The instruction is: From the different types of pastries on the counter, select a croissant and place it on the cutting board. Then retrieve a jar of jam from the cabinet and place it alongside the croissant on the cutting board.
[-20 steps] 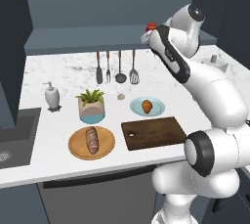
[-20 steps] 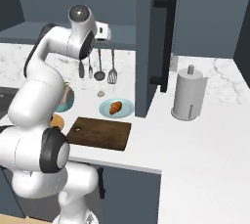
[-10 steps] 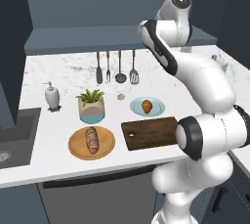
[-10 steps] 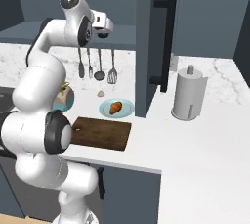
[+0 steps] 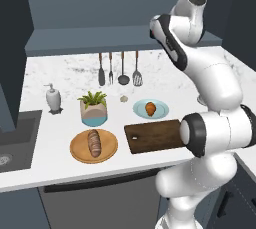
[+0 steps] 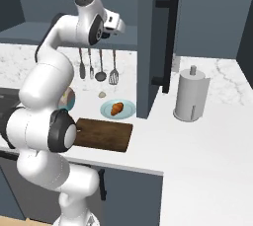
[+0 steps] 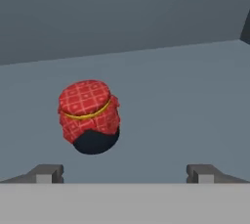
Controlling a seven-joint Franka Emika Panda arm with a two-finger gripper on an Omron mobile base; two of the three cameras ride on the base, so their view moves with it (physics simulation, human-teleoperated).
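Note:
The jar of jam (image 7: 90,115), dark with a red checked cloth cap, stands on the grey-blue cabinet shelf (image 7: 171,91). It sits a little ahead of my open gripper (image 7: 126,174) and left of its midline, with nothing between the fingertips (image 7: 49,172). My hand (image 6: 116,22) is raised at the level of the cabinet shelf (image 5: 75,40). Down on the counter (image 5: 60,73), the orange-brown croissant (image 5: 150,107) (image 6: 116,109) lies on a light blue plate (image 5: 162,111). The dark cutting board (image 5: 152,135) (image 6: 104,133) in front of it is bare.
A dark ridged loaf (image 5: 93,142) rests on a round wooden plate (image 5: 77,149). Behind it are a potted plant (image 5: 93,109) and a soap dispenser (image 5: 53,98). Utensils (image 5: 120,68) hang on the back wall. A paper towel roll (image 6: 190,94) and a tall dark panel (image 6: 158,37) stand at the right.
The arm's upper links have swung and risen toward the cabinet shelf. The jaws stayed open. Croissant, board and loaf have not moved.

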